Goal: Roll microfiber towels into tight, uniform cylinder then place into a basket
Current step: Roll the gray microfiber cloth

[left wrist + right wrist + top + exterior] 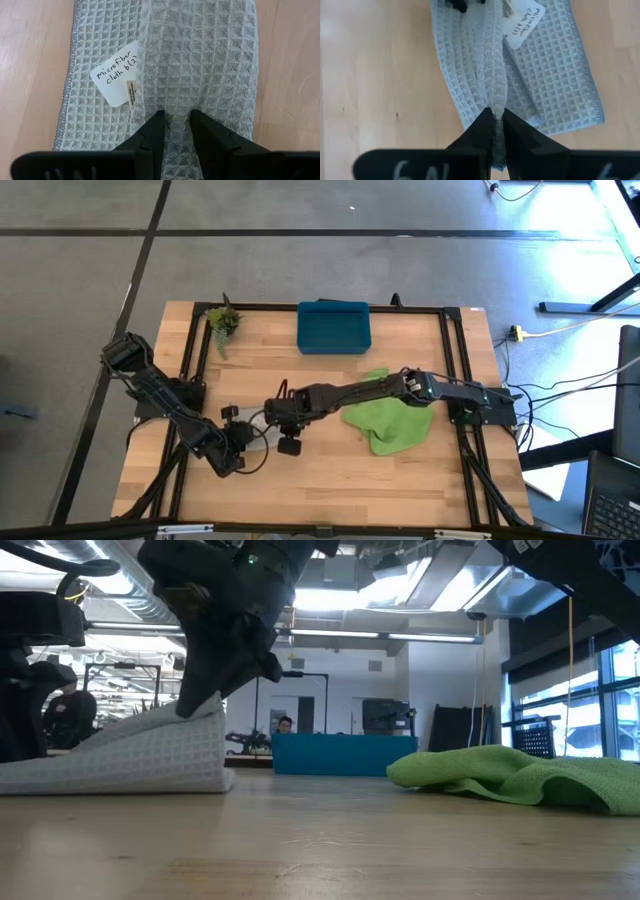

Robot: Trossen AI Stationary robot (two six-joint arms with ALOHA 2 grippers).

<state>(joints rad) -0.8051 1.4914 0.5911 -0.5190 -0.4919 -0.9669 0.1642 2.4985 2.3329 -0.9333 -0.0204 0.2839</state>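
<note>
- Grey towel (200, 65) folded over and partly lifted near table's front-left, white tag (116, 80) on it reads "microfiber cloth b(2)"
- Left gripper (176, 122) clamped on a raised fold of the grey towel at one end
- Right gripper (495, 120) pinched tight on same ridge at opposite end, arm reaching across table centre
- Green towel (388, 418) crumpled, right of centre, partly under right arm
- Basket (333, 328) at back edge, looks empty from high view, interior hard to read
- Plant sprig (223, 321) just left of basket
</note>
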